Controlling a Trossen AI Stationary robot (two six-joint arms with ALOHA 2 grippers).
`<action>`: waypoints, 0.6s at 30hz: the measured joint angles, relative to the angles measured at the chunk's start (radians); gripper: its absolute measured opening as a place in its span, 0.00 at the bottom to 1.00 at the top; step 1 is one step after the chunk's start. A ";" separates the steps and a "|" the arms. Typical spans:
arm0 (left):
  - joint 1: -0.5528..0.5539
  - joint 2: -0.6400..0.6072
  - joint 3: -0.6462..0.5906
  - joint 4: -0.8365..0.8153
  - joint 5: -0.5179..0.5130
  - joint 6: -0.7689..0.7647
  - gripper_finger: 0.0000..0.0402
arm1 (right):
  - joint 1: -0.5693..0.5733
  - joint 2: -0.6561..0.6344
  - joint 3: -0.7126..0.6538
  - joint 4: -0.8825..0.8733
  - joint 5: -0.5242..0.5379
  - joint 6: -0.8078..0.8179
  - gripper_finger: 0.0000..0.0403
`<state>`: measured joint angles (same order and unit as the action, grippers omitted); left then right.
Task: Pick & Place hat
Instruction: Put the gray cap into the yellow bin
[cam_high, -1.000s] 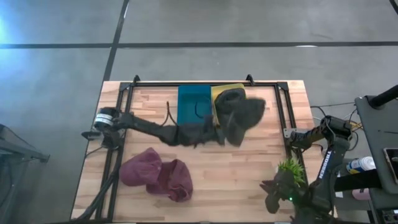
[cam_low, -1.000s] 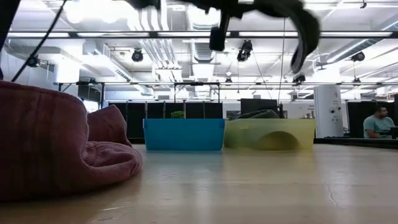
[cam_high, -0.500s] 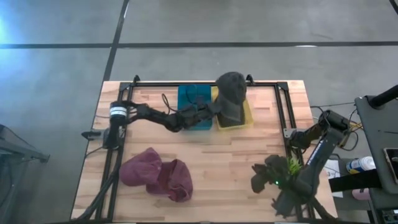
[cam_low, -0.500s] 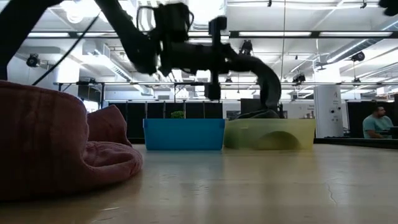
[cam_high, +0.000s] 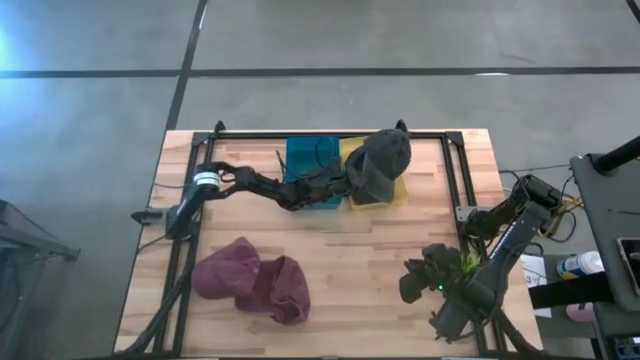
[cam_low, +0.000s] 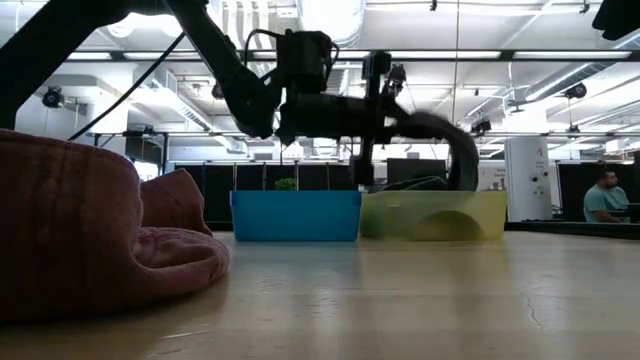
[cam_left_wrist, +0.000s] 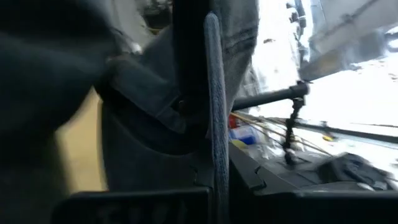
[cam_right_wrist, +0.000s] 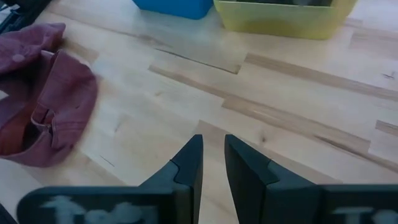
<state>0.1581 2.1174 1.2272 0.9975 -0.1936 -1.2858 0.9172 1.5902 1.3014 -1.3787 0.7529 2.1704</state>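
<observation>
A dark grey hat (cam_high: 383, 163) hangs over the yellow bin (cam_high: 392, 195) at the table's far side, and my left gripper (cam_high: 352, 181) is shut on it. In the low view the hat (cam_low: 440, 130) droops just above the bin (cam_low: 430, 215). The blue bin (cam_high: 312, 172) stands left of the yellow one. Maroon hats (cam_high: 250, 280) lie crumpled on the near left of the table. My right gripper (cam_right_wrist: 211, 146) hovers over bare wood at the near right, its fingers a narrow gap apart with nothing between them. My left gripper pinches a seamed edge of the grey hat (cam_left_wrist: 214, 93) between its two fingers. The fingers (cam_left_wrist: 189, 62) come at it about level from the table's left. The hat is lifted clear and droops past the fingers over the yellow bin.
A black metal frame (cam_high: 455, 170) runs round the table's far and side edges. A dark shape (cam_low: 415, 183) shows above the yellow bin's rim. A small green plant (cam_high: 468, 265) sits at the near right beside my right arm. Bare wood lies in the table's middle.
My left gripper has carried the grey hat from above the table's middle toward the far edge and down, to just over the yellow bin. The hat, spread wide before, now hangs bunched over the bin. My right arm has drifted a little toward the table's left.
</observation>
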 joint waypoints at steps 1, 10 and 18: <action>-0.002 0.000 -0.004 -0.001 -0.011 0.007 0.04 | 0.001 0.000 0.000 0.000 -0.002 0.001 0.16; -0.012 -0.006 -0.004 -0.116 -0.031 0.168 0.03 | 0.001 0.000 0.000 -0.002 -0.002 -0.007 0.16; -0.017 -0.013 -0.002 -0.204 -0.042 0.245 0.14 | 0.001 0.000 0.000 -0.003 -0.002 -0.017 0.16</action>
<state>0.1408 2.1044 1.2249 0.7938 -0.2354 -1.0410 0.9180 1.5902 1.3014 -1.3817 0.7508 2.1538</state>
